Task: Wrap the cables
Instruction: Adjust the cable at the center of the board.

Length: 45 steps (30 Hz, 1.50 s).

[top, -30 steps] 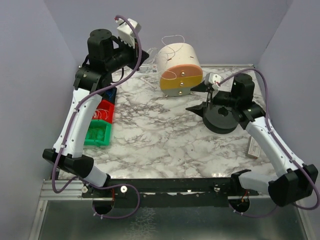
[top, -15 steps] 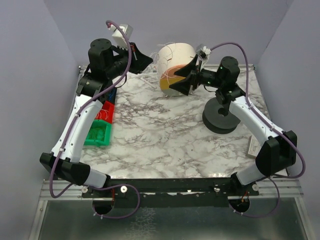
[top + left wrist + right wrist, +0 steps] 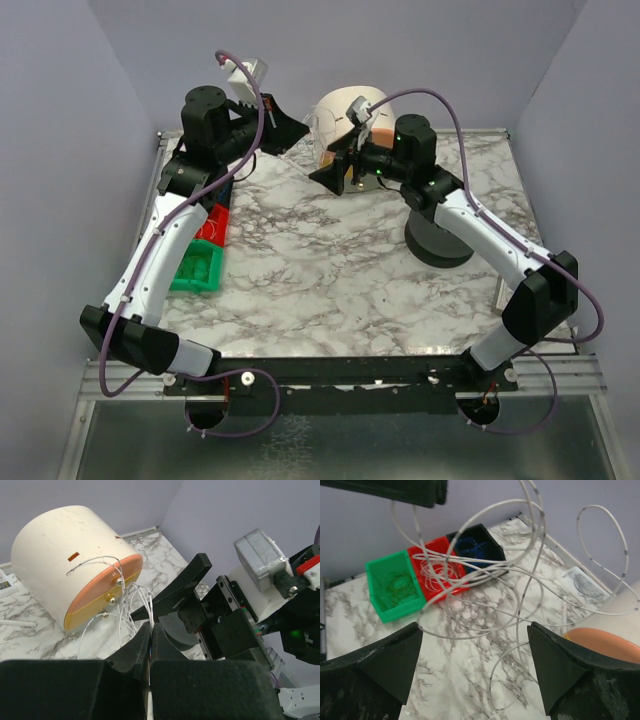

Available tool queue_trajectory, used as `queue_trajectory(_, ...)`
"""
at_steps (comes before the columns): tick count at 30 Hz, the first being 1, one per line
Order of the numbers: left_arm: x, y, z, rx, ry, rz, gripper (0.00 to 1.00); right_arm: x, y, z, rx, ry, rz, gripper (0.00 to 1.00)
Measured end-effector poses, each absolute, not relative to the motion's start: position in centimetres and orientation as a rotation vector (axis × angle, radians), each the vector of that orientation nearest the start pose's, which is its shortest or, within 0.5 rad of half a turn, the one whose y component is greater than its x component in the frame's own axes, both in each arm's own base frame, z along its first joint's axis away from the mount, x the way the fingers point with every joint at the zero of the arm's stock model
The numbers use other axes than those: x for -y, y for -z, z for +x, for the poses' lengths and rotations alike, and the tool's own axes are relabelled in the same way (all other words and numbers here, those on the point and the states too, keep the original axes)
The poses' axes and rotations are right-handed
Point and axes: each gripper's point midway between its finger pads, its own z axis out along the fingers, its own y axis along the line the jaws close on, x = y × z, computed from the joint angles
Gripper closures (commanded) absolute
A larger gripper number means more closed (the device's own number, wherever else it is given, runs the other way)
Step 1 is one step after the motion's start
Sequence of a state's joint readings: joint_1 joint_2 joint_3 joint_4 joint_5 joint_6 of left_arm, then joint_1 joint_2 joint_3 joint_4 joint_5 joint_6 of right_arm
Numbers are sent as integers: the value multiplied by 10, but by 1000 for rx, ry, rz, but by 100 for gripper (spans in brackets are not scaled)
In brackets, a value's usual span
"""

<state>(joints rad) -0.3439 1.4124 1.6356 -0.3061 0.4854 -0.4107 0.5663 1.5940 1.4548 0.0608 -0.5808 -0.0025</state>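
Observation:
The cables (image 3: 131,596) are thin whitish strands. They hang in loose loops in front of the orange face of a cream cylinder (image 3: 70,555), which lies at the back of the table (image 3: 345,105). My left gripper (image 3: 150,626) is shut, and strands lead into its tips, just left of the cylinder (image 3: 288,125). My right gripper (image 3: 475,667) is wide open and empty. It hangs in front of the cylinder's face (image 3: 335,178), with cable loops (image 3: 518,620) between and above its fingers. The dark grey spool (image 3: 440,245) stands to the right, under the right arm.
Green (image 3: 195,268), red (image 3: 212,225) and black (image 3: 475,542) bins stand in a row at the table's left edge, each holding coiled wire. A small pale box (image 3: 503,295) lies at the right edge. Purple walls close the back and sides.
My right arm has swung left from over the spool to in front of the cylinder's face, its gripper open throughout. My left gripper has shifted slightly right, toward the cylinder.

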Motion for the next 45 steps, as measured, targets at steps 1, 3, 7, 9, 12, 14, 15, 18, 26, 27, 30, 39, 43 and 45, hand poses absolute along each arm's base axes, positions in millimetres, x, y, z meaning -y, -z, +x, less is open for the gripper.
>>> queue_trajectory(1,233,-431,364,-1703,966,331,100,-344,-339,369,-1470,-861,-910,8)
queue_trajectory(3,234,-433,364,-1694,967,333,100,-341,-334,373,-1472,-818,-925,7)
queue_trajectory(7,233,-434,364,-1691,970,334,100,-330,-312,374,-1486,-738,-968,12)
queue_trajectory(9,234,-434,363,-1692,977,338,100,-326,-300,378,-1513,-698,-973,33)
queue_trajectory(12,235,-434,362,-1692,986,342,100,-320,-295,384,-1528,-642,-966,73)
queue_trajectory(14,235,-434,362,-1690,986,342,100,-317,-295,388,-1530,-613,-958,92)
queue_trajectory(15,235,-435,362,-1689,984,343,100,-316,-295,390,-1532,-597,-953,98)
queue_trajectory(18,233,-434,364,-1686,961,349,100,-309,-295,396,-1542,-542,-931,99)
queue_trajectory(26,215,-435,368,-1689,851,314,100,-257,-315,397,-1515,-281,-794,99)
queue_trajectory(27,213,-436,369,-1686,841,310,100,-250,-321,396,-1501,-254,-775,99)
queue_trajectory(30,209,-437,371,-1682,823,303,100,-238,-338,390,-1454,-218,-753,79)
queue_trajectory(39,209,-439,369,-1681,858,304,100,-276,-329,364,-1369,-390,-985,25)
queue_trajectory(43,213,-438,367,-1679,905,311,100,-299,-315,368,-1372,-424,-1076,9)
queue_trajectory(45,214,-437,366,-1681,922,308,100,-306,-309,372,-1378,-427,-1100,4)
